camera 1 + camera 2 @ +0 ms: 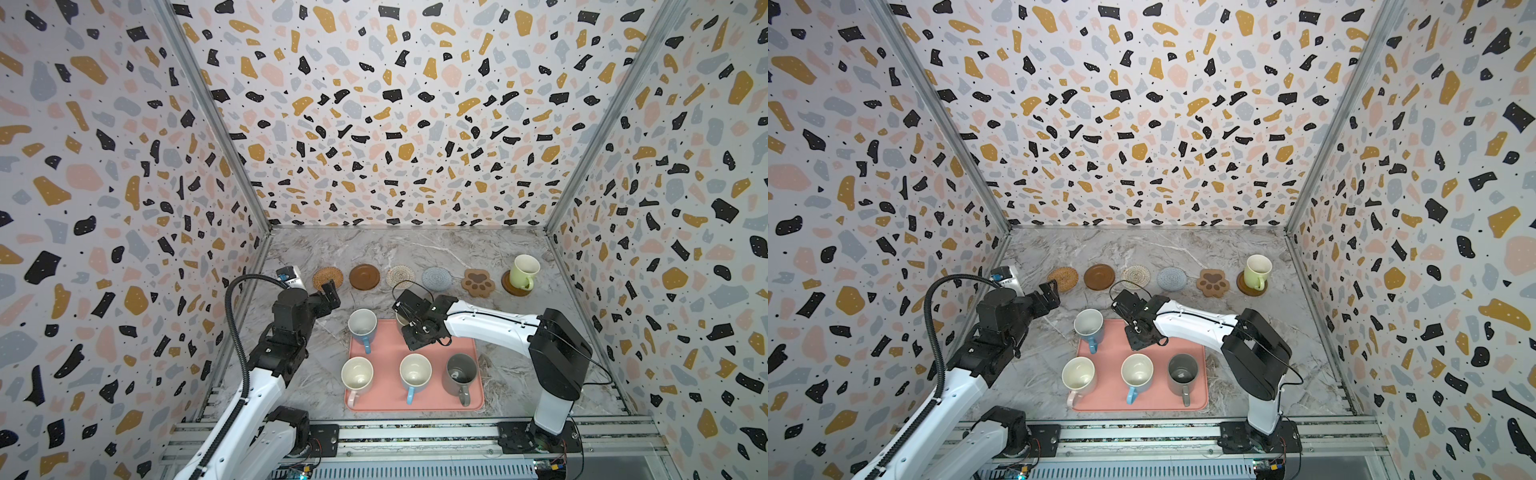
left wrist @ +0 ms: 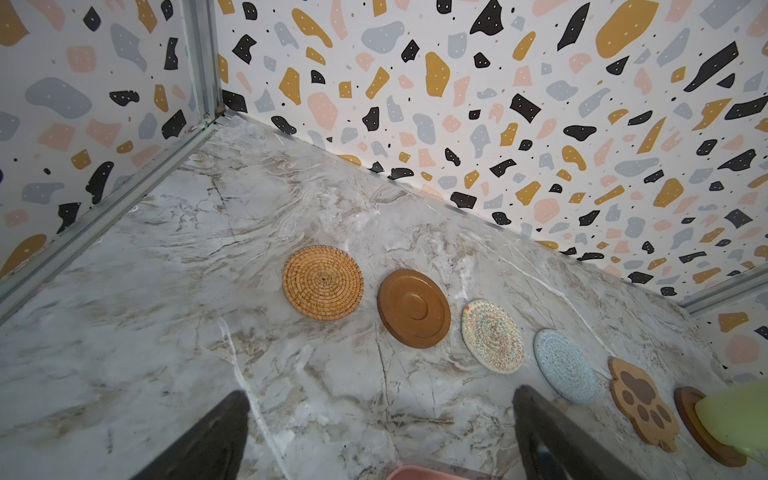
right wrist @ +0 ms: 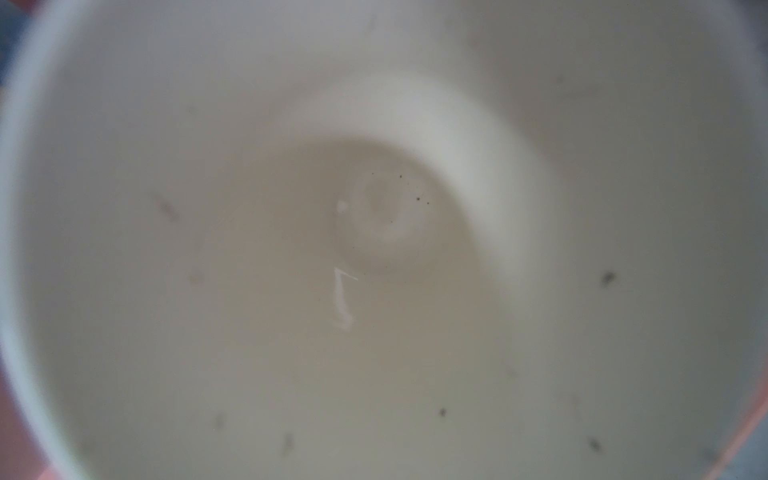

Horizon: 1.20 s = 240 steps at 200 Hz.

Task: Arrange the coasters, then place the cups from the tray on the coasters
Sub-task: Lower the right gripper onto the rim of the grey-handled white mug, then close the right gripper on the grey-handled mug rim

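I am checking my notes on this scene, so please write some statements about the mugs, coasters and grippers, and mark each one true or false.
1. The light green mug stands on a dark brown disc coaster. True.
2. The paw-shaped coaster carries a mug. False: it is bare.
3. The left gripper is open and empty. True.
4. The dark grey mug stands on a coaster. False: it stands on the salmon-pink tray.

left arm (image 1: 266,386) and right arm (image 1: 490,324) are white-shelled with black joints; a ribbed black cable hose (image 1: 232,316) follows the left; left hand (image 2: 380,390) is black.
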Motion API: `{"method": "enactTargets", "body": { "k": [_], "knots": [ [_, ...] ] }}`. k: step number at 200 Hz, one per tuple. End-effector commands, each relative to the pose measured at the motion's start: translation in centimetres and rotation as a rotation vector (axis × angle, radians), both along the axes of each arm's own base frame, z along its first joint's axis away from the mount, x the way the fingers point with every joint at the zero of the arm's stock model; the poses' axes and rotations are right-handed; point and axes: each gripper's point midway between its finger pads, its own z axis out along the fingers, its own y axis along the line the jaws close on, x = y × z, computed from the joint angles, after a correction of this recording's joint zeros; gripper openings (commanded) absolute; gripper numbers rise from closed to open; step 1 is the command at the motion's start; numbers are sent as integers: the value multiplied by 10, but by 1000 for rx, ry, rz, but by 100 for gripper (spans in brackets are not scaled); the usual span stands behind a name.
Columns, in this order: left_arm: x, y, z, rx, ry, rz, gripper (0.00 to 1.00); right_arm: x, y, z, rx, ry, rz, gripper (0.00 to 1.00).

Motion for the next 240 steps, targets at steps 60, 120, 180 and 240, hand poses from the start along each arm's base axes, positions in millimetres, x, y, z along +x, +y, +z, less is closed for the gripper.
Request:
{"method": "enactTargets", "body": {
  "k": [60, 120, 180, 240],
  "knots": [
    [1, -1, 9, -15, -35, -1, 100, 12, 1, 34, 54, -95, -6, 10],
    [1, -2, 7, -19, -33, -4, 100, 17, 1, 61, 78, -140, -7, 9],
    [1, -2, 7, -20, -34, -2, 99, 22, 0, 78, 107, -169, -18, 7],
    [0, -2, 5, -22, -31, -5, 100, 17, -5, 68, 108, -160, -18, 6]
  ]
}}
